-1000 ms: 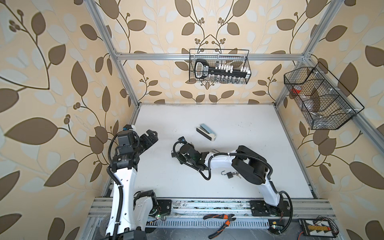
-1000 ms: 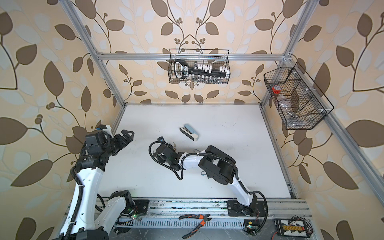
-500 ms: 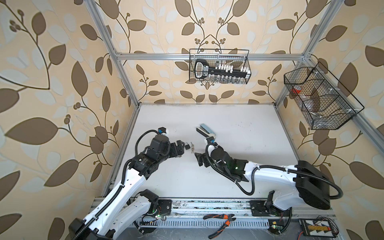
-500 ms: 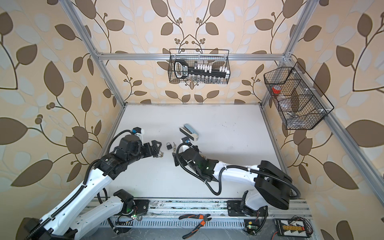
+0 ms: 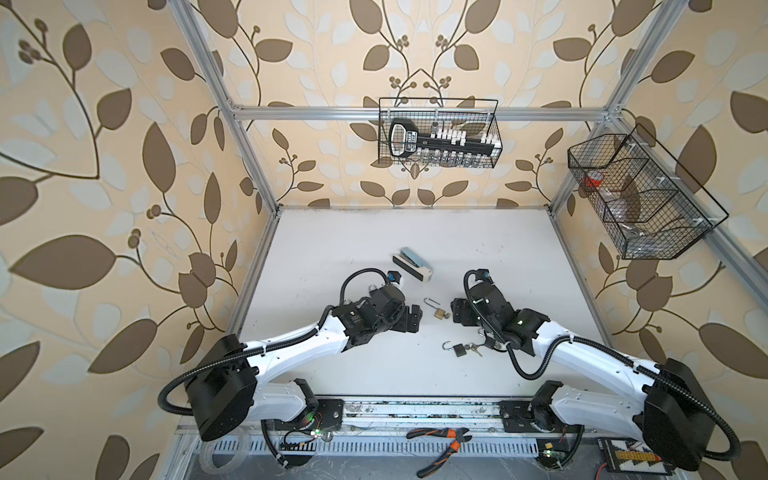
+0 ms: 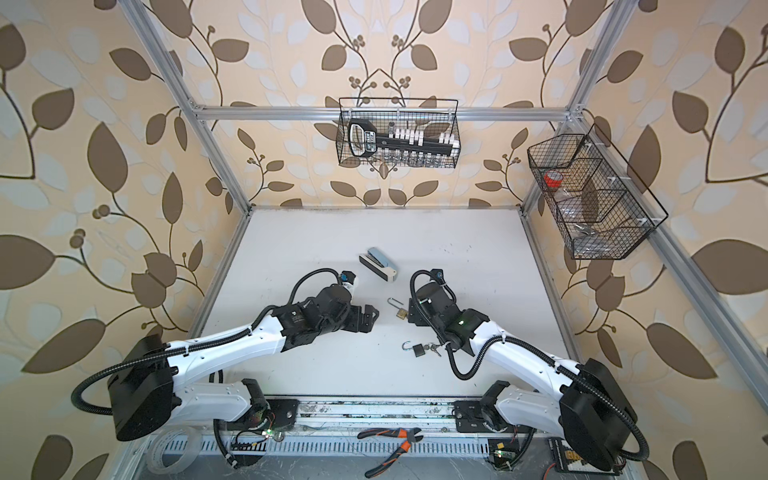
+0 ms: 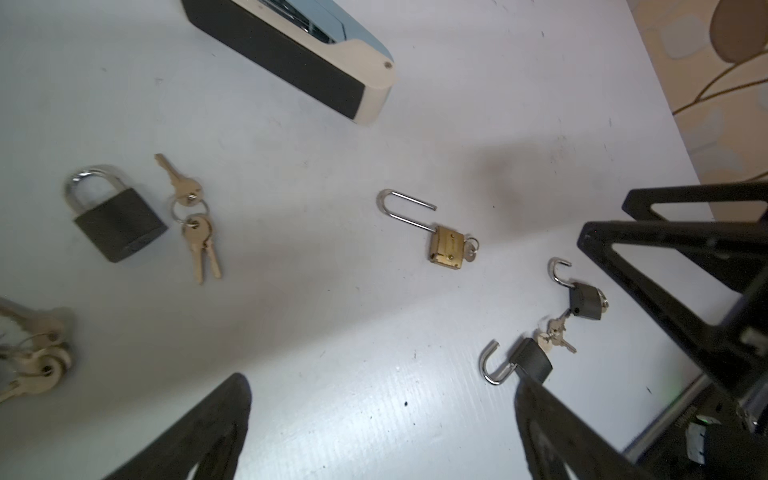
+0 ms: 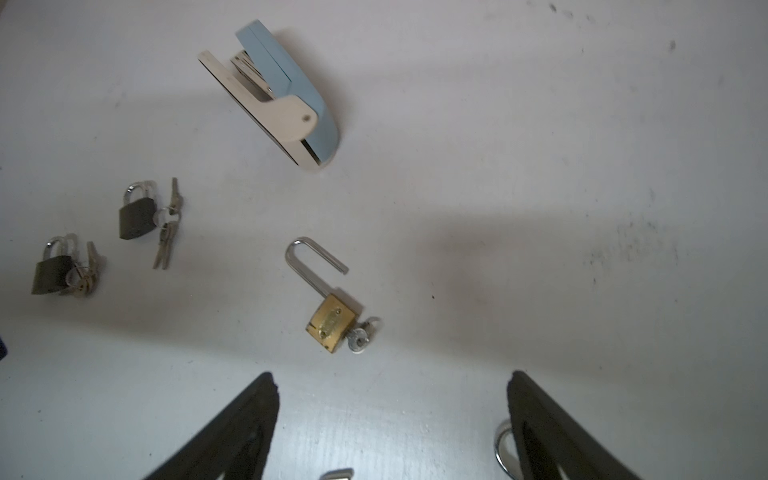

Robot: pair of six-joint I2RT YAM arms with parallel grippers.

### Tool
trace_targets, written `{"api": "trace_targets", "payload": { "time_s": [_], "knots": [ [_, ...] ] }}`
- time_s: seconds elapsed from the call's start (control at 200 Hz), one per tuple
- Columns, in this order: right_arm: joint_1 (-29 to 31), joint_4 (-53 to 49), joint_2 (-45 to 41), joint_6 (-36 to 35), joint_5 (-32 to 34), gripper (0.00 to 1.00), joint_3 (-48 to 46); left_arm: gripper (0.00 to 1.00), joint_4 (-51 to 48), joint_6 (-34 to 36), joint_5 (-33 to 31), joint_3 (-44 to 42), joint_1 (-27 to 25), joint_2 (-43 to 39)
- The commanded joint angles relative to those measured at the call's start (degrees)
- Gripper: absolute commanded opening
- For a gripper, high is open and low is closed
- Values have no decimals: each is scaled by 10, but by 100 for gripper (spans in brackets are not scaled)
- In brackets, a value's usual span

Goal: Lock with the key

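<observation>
My arms have shifted: left gripper and right gripper, both apart and empty, flank the open brass padlock mid-frame, key inserted; next, I reckon, press its shackle shut.

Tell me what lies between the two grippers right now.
The brass padlock, shackle open with a key in it, lies between the left gripper and the right gripper in both top views.

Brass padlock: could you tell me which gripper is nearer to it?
Right. The right gripper sits just beside the brass padlock, at its key end; the left gripper faces it, slightly farther off.
</observation>
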Motion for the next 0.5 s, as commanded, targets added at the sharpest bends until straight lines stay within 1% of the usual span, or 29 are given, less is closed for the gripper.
{"api": "trace_targets", "payload": {
  "time_s": [0.0,0.03,0.1,0.125,0.15,0.2,0.245,0.305,0.33,0.38,0.43,0.495],
  "knots": [
    [-19,-51,18,-6,-68,78,13,94,64,7,34,-4,-5,20],
    [-19,-48,29,-31,-86,73,19,92,69,2,39,-5,-5,23],
    [-19,-39,59,-95,-131,69,33,88,72,-28,26,-17,-3,14],
    [-18,-32,74,-127,-150,65,42,87,73,-37,25,-24,1,8],
    [-19,-25,83,-141,-154,64,46,87,76,-44,29,-31,9,-2],
    [-19,-12,100,-170,-154,59,59,87,88,-60,47,-50,36,-23],
    [-19,24,111,-209,-164,58,56,86,105,-77,73,-71,68,-45],
    [-21,62,119,-238,-157,56,50,84,119,-93,107,-94,113,-73],
    [-22,76,126,-257,-165,56,51,84,115,-94,116,-98,130,-83],
    [-26,84,146,-285,-186,63,61,84,89,-87,124,-96,151,-105],
    [-25,92,159,-325,-213,67,67,84,59,-76,125,-87,162,-123],
    [-25,84,173,-360,-223,70,77,86,42,-76,142,-79,177,-136]
  ]
}}
